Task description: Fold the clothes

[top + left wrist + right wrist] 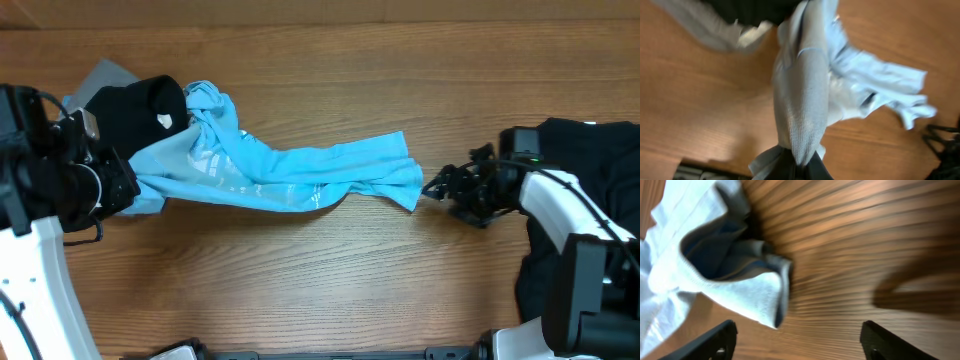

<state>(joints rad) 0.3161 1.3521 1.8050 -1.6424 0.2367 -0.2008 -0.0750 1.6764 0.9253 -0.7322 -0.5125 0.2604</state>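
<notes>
A light blue T-shirt [280, 165] with white lettering lies bunched and stretched across the middle of the table. My left gripper [125, 190] is shut on its left end; the left wrist view shows the fabric [802, 100] pinched between the jaws [800, 165]. My right gripper [435, 187] is open just right of the shirt's right end. In the right wrist view a fold of the shirt [715, 255] lies ahead of the spread fingers [797, 340], not between them. A black shirt [135, 110] and a grey one [105, 75] lie at the far left.
A heap of black clothes [590, 170] lies at the right edge under the right arm. Wooden table top [330, 280] in front of the shirt.
</notes>
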